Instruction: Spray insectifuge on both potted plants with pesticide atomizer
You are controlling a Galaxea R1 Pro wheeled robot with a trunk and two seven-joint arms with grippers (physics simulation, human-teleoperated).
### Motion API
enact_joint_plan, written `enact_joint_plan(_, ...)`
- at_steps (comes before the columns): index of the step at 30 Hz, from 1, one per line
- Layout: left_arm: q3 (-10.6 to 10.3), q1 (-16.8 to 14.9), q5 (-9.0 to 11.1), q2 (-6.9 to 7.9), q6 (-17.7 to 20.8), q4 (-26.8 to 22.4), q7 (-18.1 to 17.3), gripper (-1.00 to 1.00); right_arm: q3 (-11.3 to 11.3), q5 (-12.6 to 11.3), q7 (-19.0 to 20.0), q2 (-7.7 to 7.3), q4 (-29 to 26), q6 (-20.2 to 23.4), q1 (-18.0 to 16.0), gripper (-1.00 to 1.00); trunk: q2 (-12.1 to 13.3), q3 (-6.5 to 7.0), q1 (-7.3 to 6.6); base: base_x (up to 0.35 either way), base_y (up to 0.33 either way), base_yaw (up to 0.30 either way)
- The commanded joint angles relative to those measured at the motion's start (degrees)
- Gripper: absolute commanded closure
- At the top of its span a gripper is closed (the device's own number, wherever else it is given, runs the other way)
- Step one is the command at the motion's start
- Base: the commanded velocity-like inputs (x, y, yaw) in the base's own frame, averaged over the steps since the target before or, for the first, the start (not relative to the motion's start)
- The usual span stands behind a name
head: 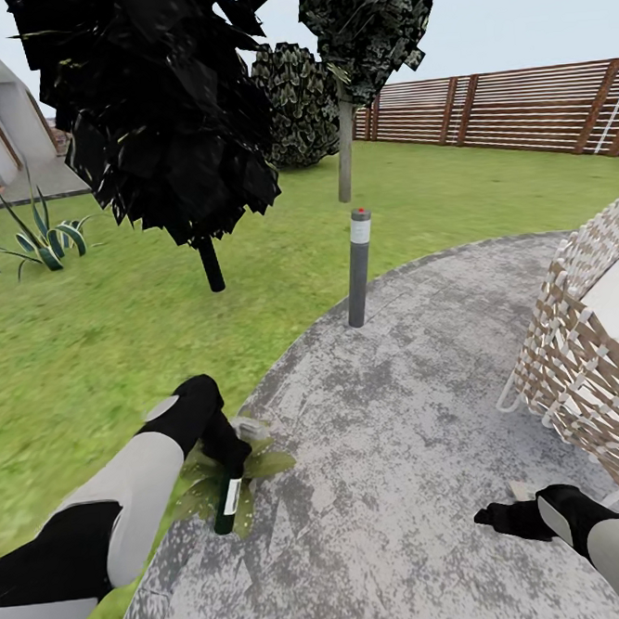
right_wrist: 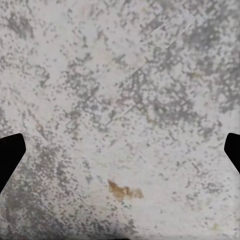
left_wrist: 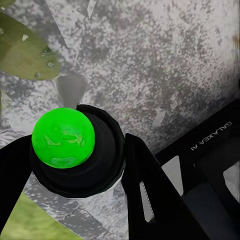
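Jaws grip slim dark-green pesticide atomizer [head: 228, 502].

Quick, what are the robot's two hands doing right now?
Left gripper: shut on the slim dark-green atomizer bottle with a white label.
Right gripper: open, holding nothing.
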Motion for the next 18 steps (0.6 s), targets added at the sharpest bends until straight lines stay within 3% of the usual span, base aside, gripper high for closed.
enact_joint_plan(1,0.1,0.0,-0.7,-0.15,0.5,-0.1,-0.6,1.00,-0.4,0.4,0.2,0.00,-0.1,0.3,0.0,-1.00,0.0,-0.05,-0.01,0.000,0.000,0.000)
enact_joint_plan(11,-0.7,0.0,-0.7,-0.31,0.5,0.2,-0.5,1.00,-0.4,0.4,0.2,0.00,-0.1,0.3,0.0,-1.00,0.0,-0.05,-0.01,0.000,0.000,0.000)
enact_joint_plan(15,-3.2,0.0,-0.7,-0.30,0.5,3.4,-0.5,1.00,-0.4,0.4,0.2,0.00,-0.1,0.3,0.0,-1.00,0.0,-0.05,-0.01,-0.013,0.000,0.000)
enact_joint_plan(18,-4.6,0.0,-0.7,-0.22,0.5,4.6,-0.5,1.00,-0.4,0.4,0.2,0.00,-0.1,0.3,0.0,-1.00,0.0,-0.05,-0.01,-0.261,0.002,0.000)
